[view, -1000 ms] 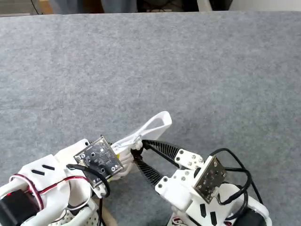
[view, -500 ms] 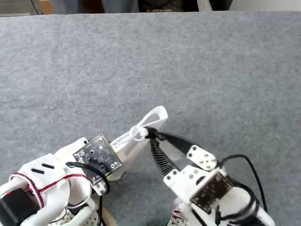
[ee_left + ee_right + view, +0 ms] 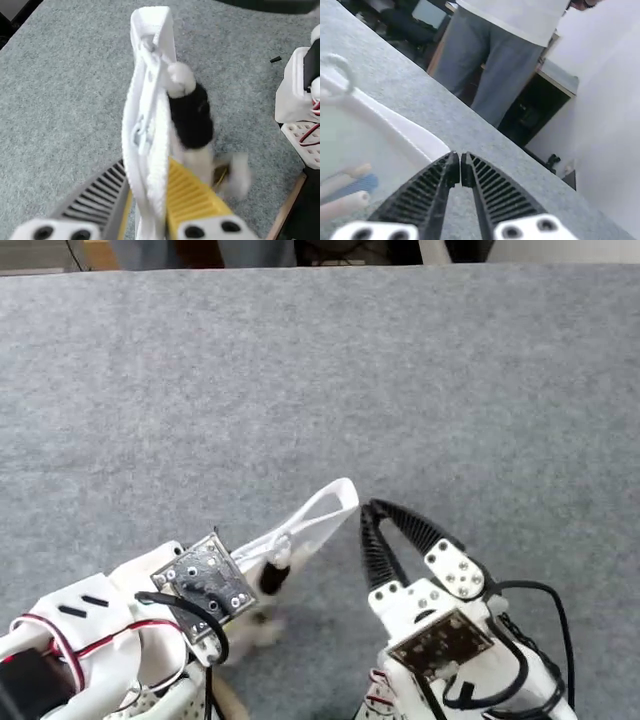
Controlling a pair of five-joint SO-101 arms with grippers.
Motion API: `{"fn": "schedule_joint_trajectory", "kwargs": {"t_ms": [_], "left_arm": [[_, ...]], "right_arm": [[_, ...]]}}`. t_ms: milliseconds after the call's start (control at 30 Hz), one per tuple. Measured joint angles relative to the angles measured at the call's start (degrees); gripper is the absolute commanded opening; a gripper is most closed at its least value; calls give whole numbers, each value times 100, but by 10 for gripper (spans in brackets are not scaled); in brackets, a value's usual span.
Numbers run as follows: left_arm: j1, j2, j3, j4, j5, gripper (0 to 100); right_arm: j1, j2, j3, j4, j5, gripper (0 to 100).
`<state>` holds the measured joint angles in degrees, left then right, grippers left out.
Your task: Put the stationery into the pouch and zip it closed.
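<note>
Left gripper (image 3: 146, 166): clamped on the pouch, with a grey finger (image 3: 97, 192) on one flat side and a yellow-faced one on the other.
Pouch (image 3: 150, 75): white, soft and woven, held on its thin edge. It is narrow and long, and its far end points away from the left arm toward the middle of the table. Whether its lower edge touches the table cannot be told.
Zip (image 3: 142, 120): a white track runs along the upper edge. Whether it is fully closed cannot be told.
Charm (image 3: 190, 115): a fuzzy black and white piece hanging at the pouch's side, blurred.
Stationery (image 3: 347, 189): pale sticks and a blue piece, seen through the pouch's thin wall.
Right gripper (image 3: 456, 161): black ribbed tips pressed together with nothing between them, just beside the pouch's far end and apart from it.
Table (image 3: 450, 390): covered in grey felt-like cloth.
</note>
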<state>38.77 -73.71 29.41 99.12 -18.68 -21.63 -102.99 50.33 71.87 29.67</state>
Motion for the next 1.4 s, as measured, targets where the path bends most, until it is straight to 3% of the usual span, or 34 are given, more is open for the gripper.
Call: {"fn": "schedule_joint_trajectory", "kwargs": {"t_ms": [133, 300, 467, 633, 867, 1200, 1400], "left_arm": [[0, 0, -26, 26, 9, 29], [0, 0, 88, -114, 0, 29], [0, 0, 193, -316, 0, 29], [0, 0, 237, -369, 0, 29], [0, 0, 246, -413, 0, 29], [-273, 0, 563, -826, 18, 29], [-316, 0, 563, -826, 88, 29]], "right_arm": [[132, 0, 53, 0, 9, 15], [-941, 0, -299, 237, -26, 37], [-1495, 0, -510, 826, -958, 182], [-1688, 0, -158, 949, -1758, 188], [-3015, 0, -88, 668, -2901, 188], [-3156, 0, -237, 615, -3024, 188], [-3156, 0, 440, -9, -3033, 188]]}}
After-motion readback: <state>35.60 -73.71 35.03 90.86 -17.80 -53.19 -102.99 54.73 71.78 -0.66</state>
